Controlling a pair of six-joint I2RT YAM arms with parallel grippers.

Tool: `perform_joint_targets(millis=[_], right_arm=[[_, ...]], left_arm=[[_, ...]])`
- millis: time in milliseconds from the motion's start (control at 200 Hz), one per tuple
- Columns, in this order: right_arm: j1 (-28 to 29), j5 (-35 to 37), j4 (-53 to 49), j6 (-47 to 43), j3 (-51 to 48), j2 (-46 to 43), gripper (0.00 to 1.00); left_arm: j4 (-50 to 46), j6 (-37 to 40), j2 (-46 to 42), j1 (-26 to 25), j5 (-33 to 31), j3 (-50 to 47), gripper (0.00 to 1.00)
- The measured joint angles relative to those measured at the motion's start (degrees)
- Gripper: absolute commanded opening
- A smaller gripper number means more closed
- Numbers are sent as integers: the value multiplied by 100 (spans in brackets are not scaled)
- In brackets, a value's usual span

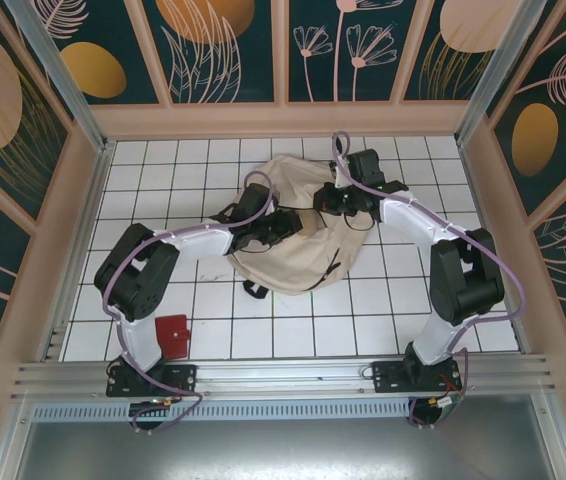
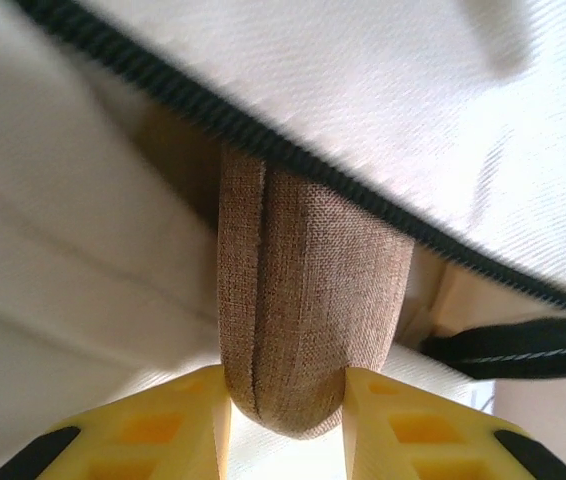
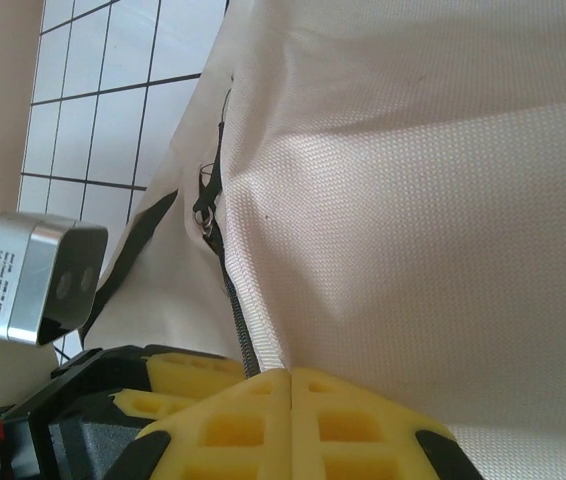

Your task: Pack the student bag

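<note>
Your left gripper (image 2: 286, 402) is clamped on a brown cloth piece (image 2: 308, 300). One yellow finger presses each side of its rounded end. That piece sticks out from under the black zipper (image 2: 263, 140) of the bag (image 1: 298, 255), between two folds of cream cloth. A black strap (image 2: 513, 352) lies just beside it.

Your right gripper (image 3: 289, 378) has its fingers pressed together, pinching the bag's cloth right beside the zipper line.

From above, you see the bag lying crumpled in the middle of the tiled table (image 1: 403, 320). Your left gripper is over the middle of the bag and your right gripper close beside it. A small flat red thing (image 1: 173, 335) lies well apart from the bag, off its near left side by the left arm's base.
</note>
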Motion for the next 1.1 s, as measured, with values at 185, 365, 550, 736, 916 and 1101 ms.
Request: perform_joint_targets(millis=[185, 365, 550, 736, 916, 1101], right_arm=[[-2, 50, 4, 22, -42, -59, 0], [-17, 107, 4, 61, -61, -70, 0], [-17, 181, 2, 66, -63, -70, 0], [-17, 264, 4, 63, -87, -70, 0], [-17, 404, 2, 55, -96, -70, 0], [-17, 450, 2, 37, -146, -70, 0]], left_arm=[[944, -321, 317, -2, 164, 144, 36], [1364, -472, 343, 11, 319, 9, 48], [592, -238, -470, 72, 308, -616, 69], [-1285, 138, -2107, 197, -455, -938, 85], [-3357, -175, -3053, 621, -1718, -1742, 93], [-5381, -817, -3397, 778, -2835, -2448, 95]])
